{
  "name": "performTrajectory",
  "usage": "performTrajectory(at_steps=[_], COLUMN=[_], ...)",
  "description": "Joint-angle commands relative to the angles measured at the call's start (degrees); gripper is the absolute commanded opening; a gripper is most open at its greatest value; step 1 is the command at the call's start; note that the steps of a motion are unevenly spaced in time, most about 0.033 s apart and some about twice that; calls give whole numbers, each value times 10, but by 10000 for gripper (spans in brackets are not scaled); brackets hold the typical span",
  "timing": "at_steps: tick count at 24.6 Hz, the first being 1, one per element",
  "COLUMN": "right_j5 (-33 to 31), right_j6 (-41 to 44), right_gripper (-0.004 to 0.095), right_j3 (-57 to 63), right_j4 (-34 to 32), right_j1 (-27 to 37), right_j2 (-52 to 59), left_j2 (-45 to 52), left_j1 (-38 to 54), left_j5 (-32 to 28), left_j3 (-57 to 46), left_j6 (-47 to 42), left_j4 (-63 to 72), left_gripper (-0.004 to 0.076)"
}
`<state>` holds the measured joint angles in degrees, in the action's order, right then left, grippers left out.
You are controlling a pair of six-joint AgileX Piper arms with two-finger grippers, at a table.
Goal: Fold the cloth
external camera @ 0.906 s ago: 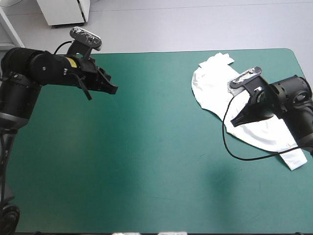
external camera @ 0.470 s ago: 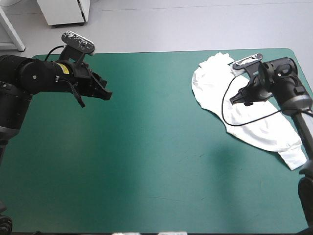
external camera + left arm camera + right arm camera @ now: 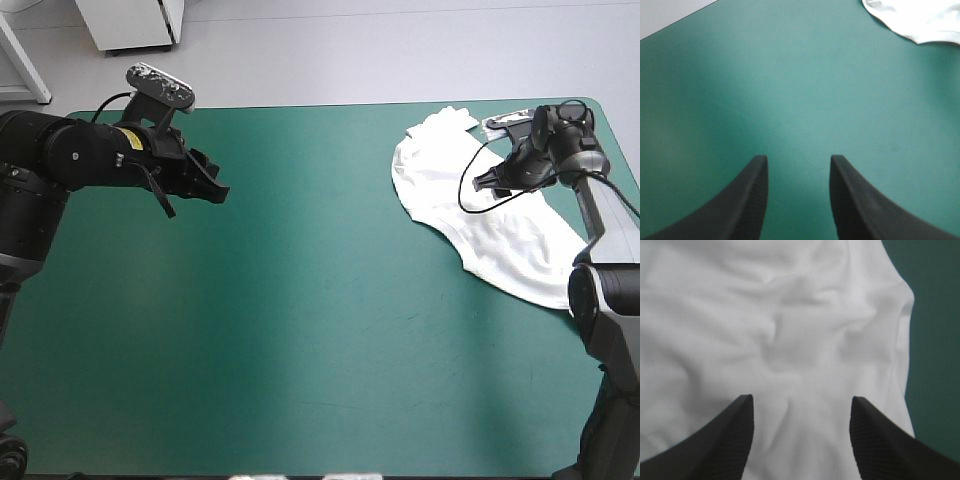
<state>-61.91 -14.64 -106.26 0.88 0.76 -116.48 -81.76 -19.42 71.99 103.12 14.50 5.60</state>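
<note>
The white T-shirt (image 3: 490, 235) is spread flat, softly wrinkled, near the far right corner of the teal-green cover (image 3: 300, 330). The right gripper (image 3: 800, 399) is held over its creased cloth, ribbed black fingers set apart. The left gripper (image 3: 797, 159) is poised over bare cover, well apart from the T-shirt, its curved fingers likewise parted.

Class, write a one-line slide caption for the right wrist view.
Open right gripper poised above the wrinkled white T-shirt, with the teal-green cover showing beyond the shirt's edge.
</note>
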Motion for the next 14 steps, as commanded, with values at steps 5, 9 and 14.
performTrajectory(at_steps=[5, 9, 14], right_j5=[17, 16, -15], right_j6=[-11, -11, -17], right_gripper=[563, 562, 219], right_j3=[-56, -56, -57], right_j4=[11, 22, 30], right_j1=[6, 6, 6], right_j2=[-43, -70, -94], left_j2=[-5, -9, -8], left_j1=[0, 0, 0], left_j5=[9, 9, 11], left_j3=[14, 14, 14], left_j6=[-10, -16, -19], left_j4=[3, -4, -19], left_gripper=[301, 301, 301])
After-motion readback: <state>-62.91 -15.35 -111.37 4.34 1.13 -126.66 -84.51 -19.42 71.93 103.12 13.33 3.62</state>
